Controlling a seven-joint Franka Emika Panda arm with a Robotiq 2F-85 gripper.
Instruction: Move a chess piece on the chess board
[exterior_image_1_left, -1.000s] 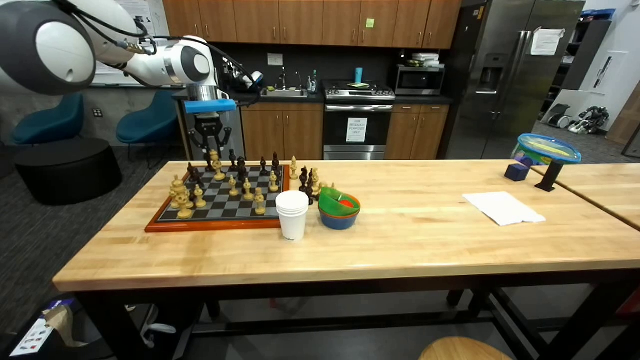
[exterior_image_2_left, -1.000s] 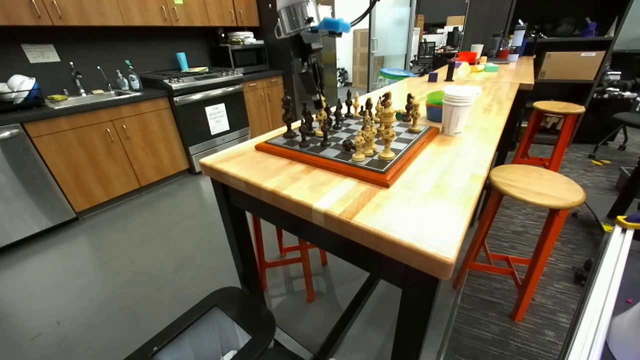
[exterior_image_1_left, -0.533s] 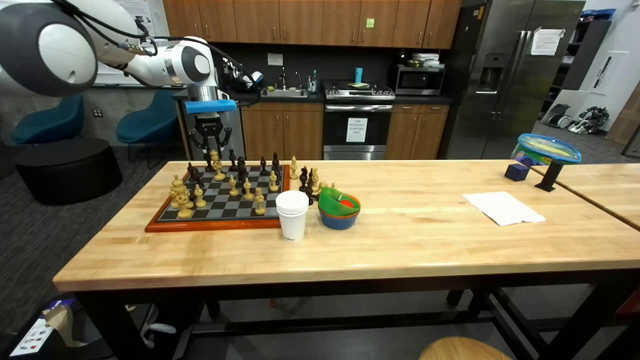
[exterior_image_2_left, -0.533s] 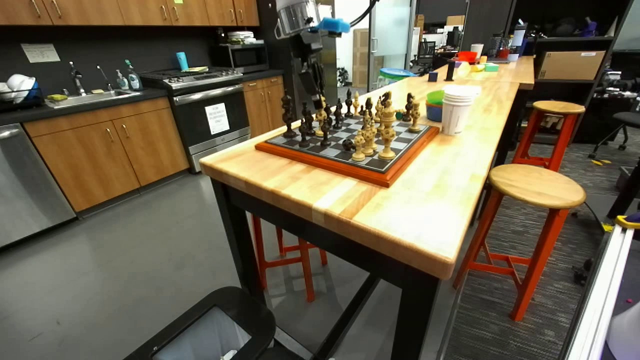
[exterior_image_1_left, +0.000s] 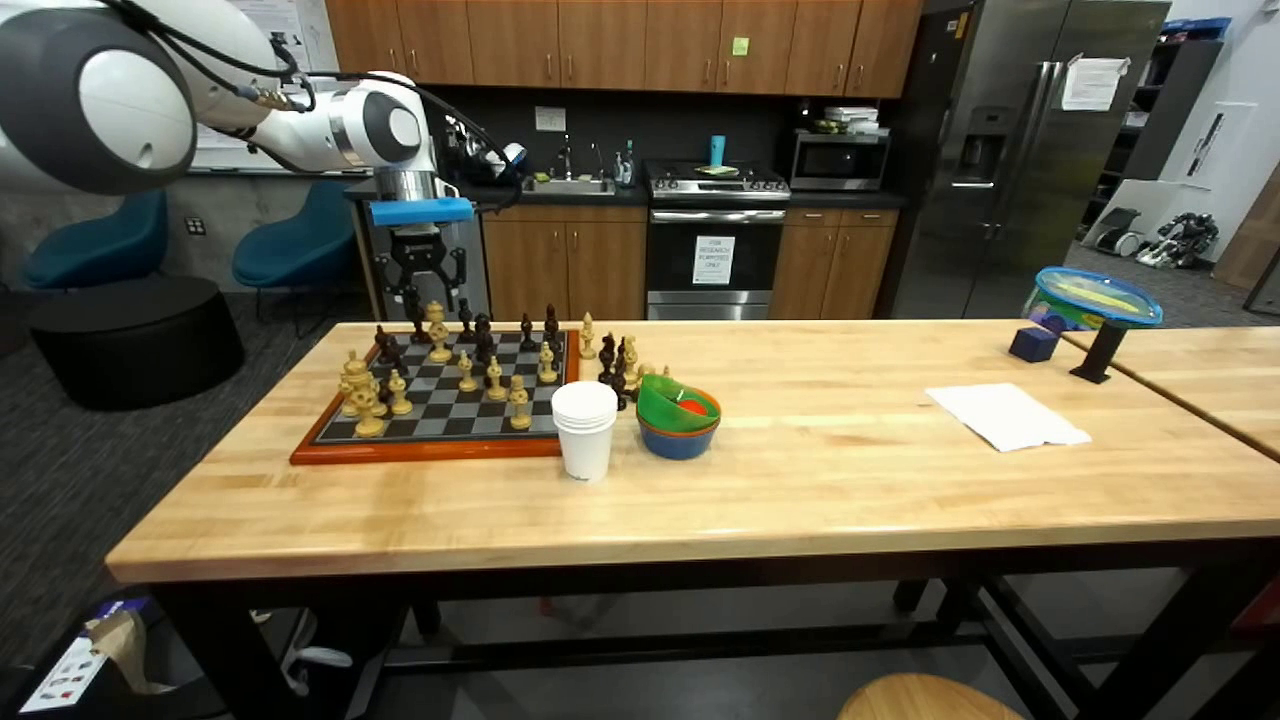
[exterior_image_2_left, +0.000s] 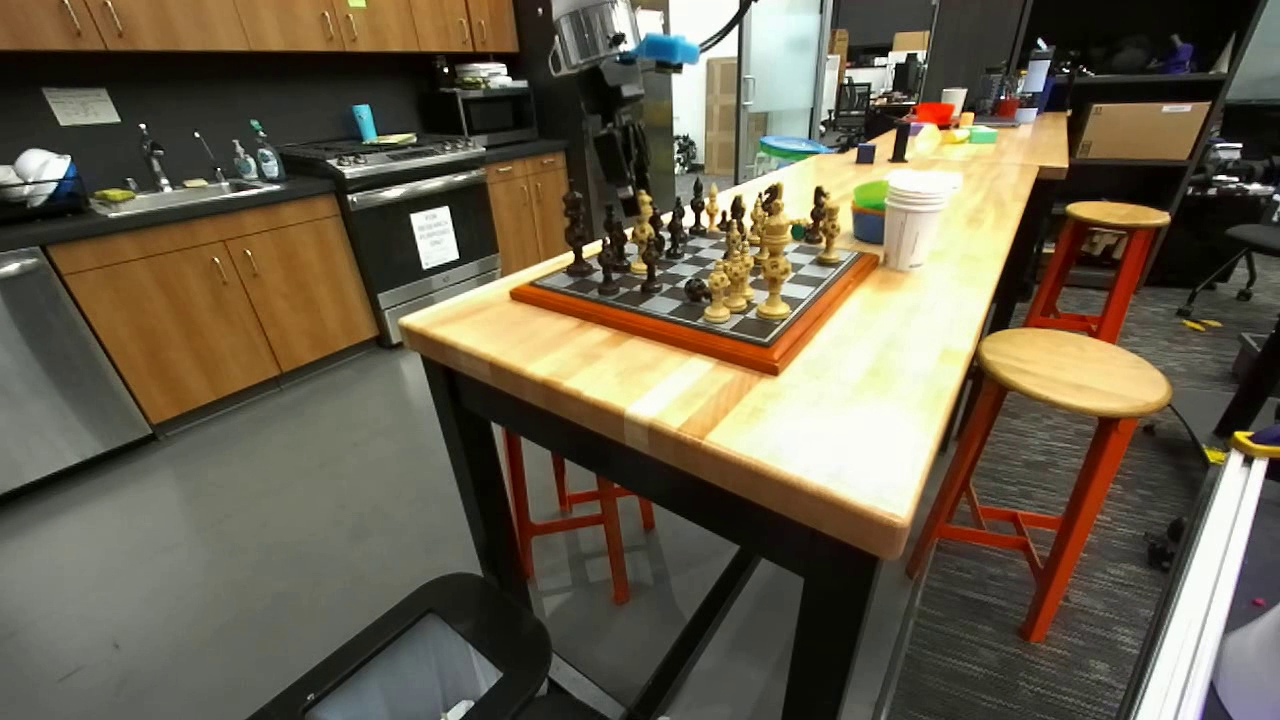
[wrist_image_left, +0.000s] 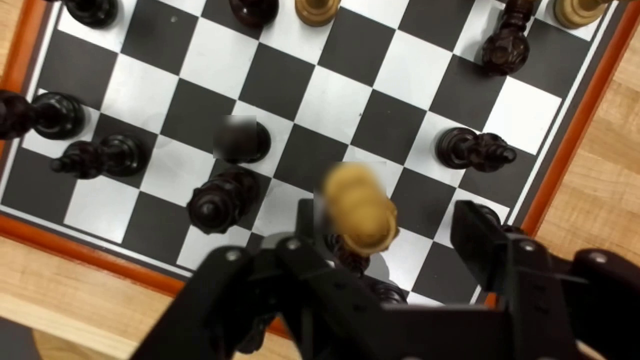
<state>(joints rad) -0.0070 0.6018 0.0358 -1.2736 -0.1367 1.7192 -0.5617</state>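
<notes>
Board lies by a short edge of the worktop, closer to the long edge facing the stove. Pale piece stands upright on it, in the part toward that long edge. Pincer hangs over the piece, jaws spread well apart, nothing clamped. Wrist view: pale crown shows between the fingers, nearer one of them; contact there cannot be told, patch blurred. In both exterior views the tips look about level with the crown.

Judgement: step in hand is probably the release, with only the withdrawal left. Method: raise straight up, no drift toward either long edge, no wrist turn until the tips pass the tallest crown. Watch the nearer finger; a tall, narrow piece should tip at a light brush. Dark pieces stand near both fingers, so spreading wider risks a knock. Once clear, exit over the short edge, away from the cups.
</notes>
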